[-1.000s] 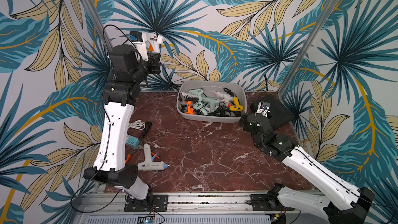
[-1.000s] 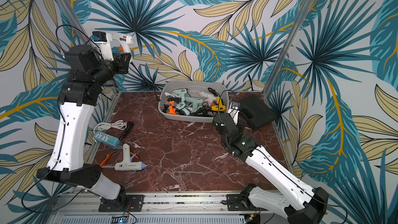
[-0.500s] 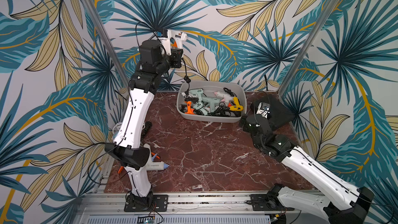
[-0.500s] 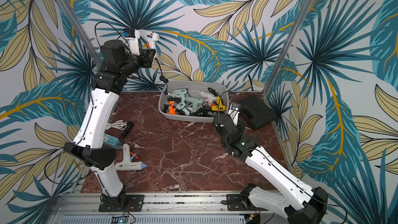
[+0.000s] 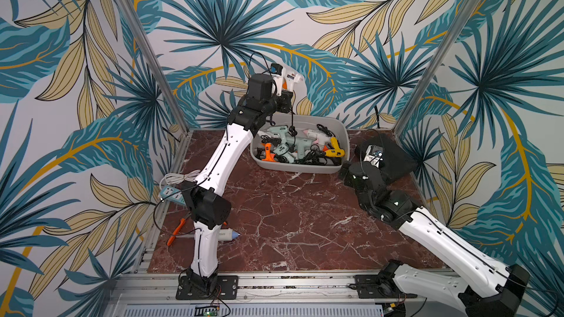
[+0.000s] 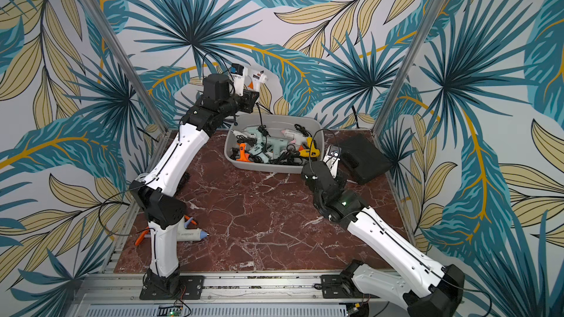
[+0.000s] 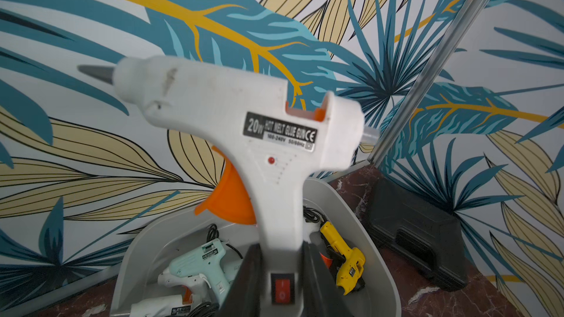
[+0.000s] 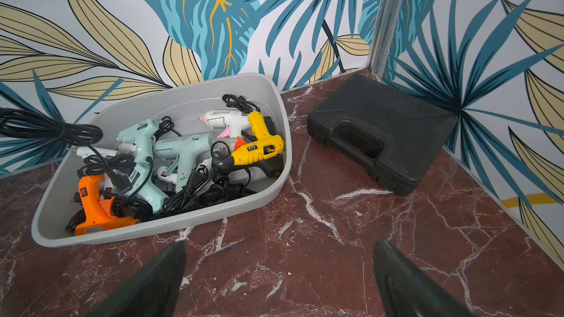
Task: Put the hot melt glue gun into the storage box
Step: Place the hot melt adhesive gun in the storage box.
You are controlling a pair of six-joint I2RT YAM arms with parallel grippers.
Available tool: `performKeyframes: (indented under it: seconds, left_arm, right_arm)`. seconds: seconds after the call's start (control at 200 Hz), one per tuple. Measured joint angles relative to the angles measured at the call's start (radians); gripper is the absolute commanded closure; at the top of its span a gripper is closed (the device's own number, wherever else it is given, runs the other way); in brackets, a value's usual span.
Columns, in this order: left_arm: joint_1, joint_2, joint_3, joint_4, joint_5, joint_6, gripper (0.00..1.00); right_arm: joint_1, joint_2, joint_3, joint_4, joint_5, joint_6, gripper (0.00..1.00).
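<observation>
In the storage box (image 8: 195,88), corded glue guns (image 8: 183,147) lie piled.

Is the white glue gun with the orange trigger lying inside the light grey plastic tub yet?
No, the left gripper grips the white orange-triggered glue gun by its handle, raised above the light grey plastic tub.

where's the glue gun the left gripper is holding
In both top views the white glue gun is up in the air in the left gripper, above the left end of the storage box.
</observation>
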Motion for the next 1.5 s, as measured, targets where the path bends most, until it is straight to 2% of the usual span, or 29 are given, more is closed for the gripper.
performKeyframes:
  seconds: [0.285,0.751,1.187,1.397,1.498]
  left_arm:
    - [-0.006,0.132,0.0,0.001,-0.011,0.047,1.0]
    - [-0.006,0.235,0.009,-0.042,-0.053,0.119,1.0]
    - [-0.006,0.459,0.05,-0.05,-0.024,0.143,1.0]
    - [-0.016,0.495,0.05,-0.042,-0.022,0.15,1.0]
    - [-0.024,0.495,0.053,-0.032,-0.022,0.163,0.81]
  right_arm:
    - [0.0,0.0,0.0,0.0,-0.002,0.013,0.01]
    - [0.0,0.03,0.0,0.0,-0.021,0.018,0.01]
    - [0.0,0.068,0.018,-0.008,-0.053,0.031,0.01]
    - [0.0,0.071,0.021,-0.011,-0.061,0.035,0.0]
    - [0.0,0.071,0.021,-0.011,-0.062,0.035,0.01]
